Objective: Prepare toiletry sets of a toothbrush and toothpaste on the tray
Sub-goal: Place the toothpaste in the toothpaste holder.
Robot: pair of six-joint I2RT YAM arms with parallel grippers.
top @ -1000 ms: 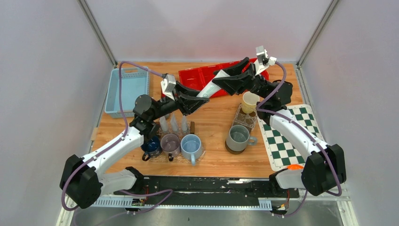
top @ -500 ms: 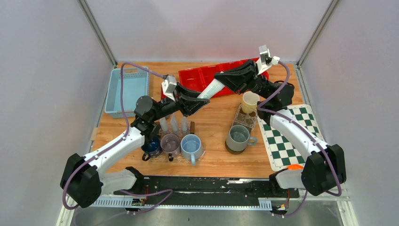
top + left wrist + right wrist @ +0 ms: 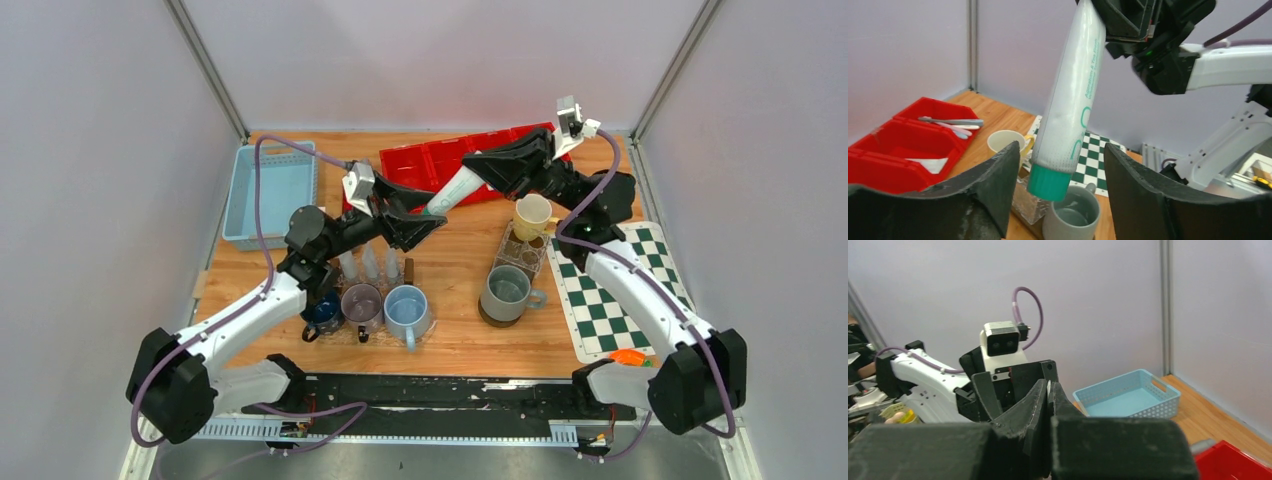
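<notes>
Boxed in on three sides by plain, matte, pale lilac-grey walls [image 3: 430, 60]. Joined at 11 and 1 o'clock by slanting aluminium posts [image 3: 205, 68]. Floored with a light wooden table [image 3: 455, 260], warm orange-brown in tone. Edged at 6 o'clock by a black rail [image 3: 440, 392], then a slotted pale strip [image 3: 420, 432], then a dull grey metal sheet [image 3: 450, 462]. Lit evenly and softly from above, with only faint shadows on the wood.

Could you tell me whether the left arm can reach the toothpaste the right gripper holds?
Probably yes: the left gripper is open, the green cap of the toothpaste hangs between its fingers, nothing in the way.
</notes>
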